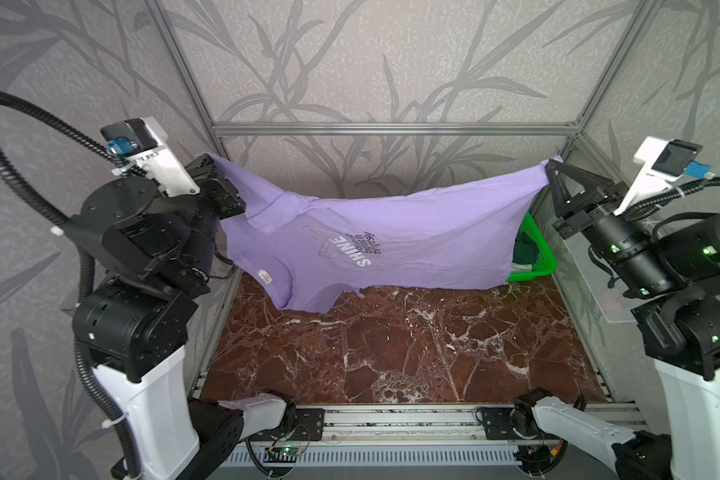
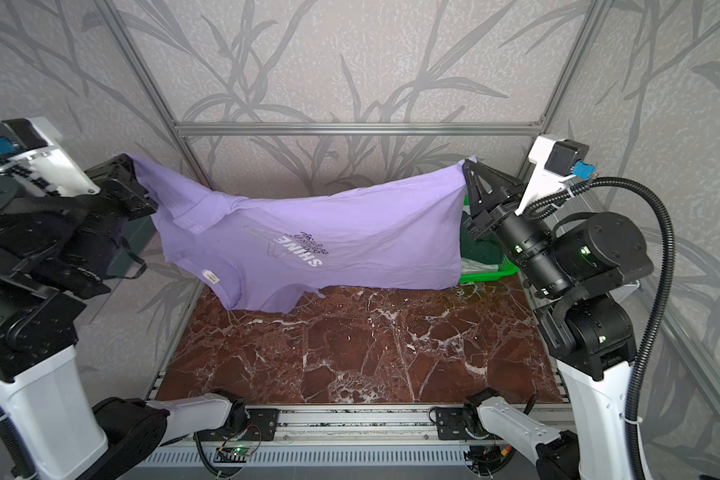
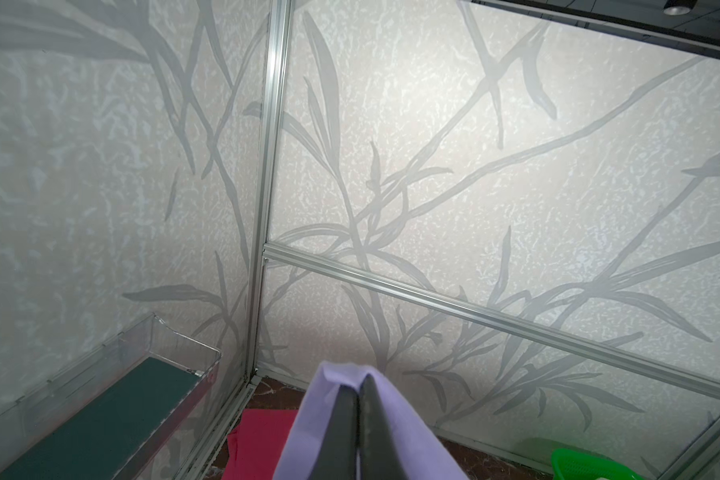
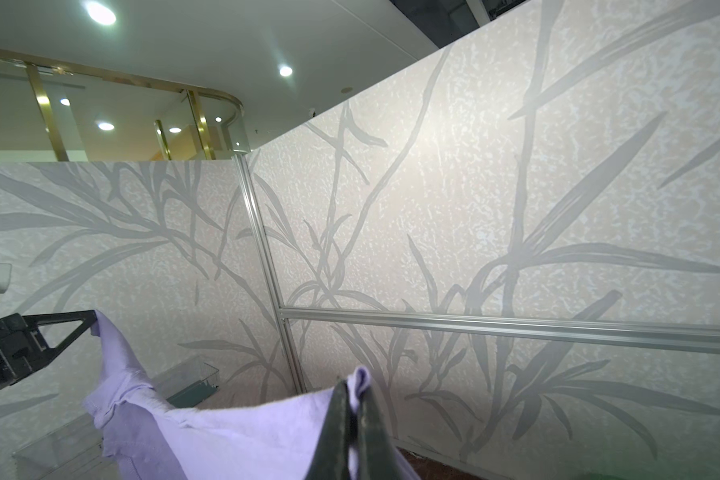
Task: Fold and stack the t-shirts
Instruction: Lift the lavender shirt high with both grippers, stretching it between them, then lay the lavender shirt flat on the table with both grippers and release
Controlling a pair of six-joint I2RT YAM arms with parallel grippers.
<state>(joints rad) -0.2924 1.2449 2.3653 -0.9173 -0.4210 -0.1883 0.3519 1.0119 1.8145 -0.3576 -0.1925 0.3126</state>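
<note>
Above the dark marble tabletop [image 1: 391,353], in both top views, I am holding the lavender t-shirt [image 1: 371,249] stretched in the air between my two hands. My left hand [image 1: 208,158] is pinching one top corner, on the collar and sleeve side. My right hand [image 1: 553,165] is pinching the opposite corner, on the hem side. Both are clamped tight on fabric. The shirt's long axis is running straight across from hand to hand, sagging in the middle, with the cloth hanging below both; neither hand is nearer. The white lettering is showing upside down. I judge that laying it flat is calling for both hands to come down together. Whether the lowest sleeve is touching the tabletop I cannot tell. The shirt is covering most of the green basket [image 1: 541,249], where a dark green garment [image 1: 524,249] is peeking out.

From the left wrist view, my left hand [image 3: 358,399] is showing its jaws pressed together, with lavender cloth draping over both sides. Beyond it a magenta t-shirt [image 3: 258,440] is lying on the tabletop by the back corner, hidden in the top views. Its outline is cut off, so I cannot tell whether it is folded.

From the right wrist view, my right hand [image 4: 356,399] is gripping a bunched corner, and the shirt is trailing away to my left hand [image 4: 94,322] opposite.
</note>
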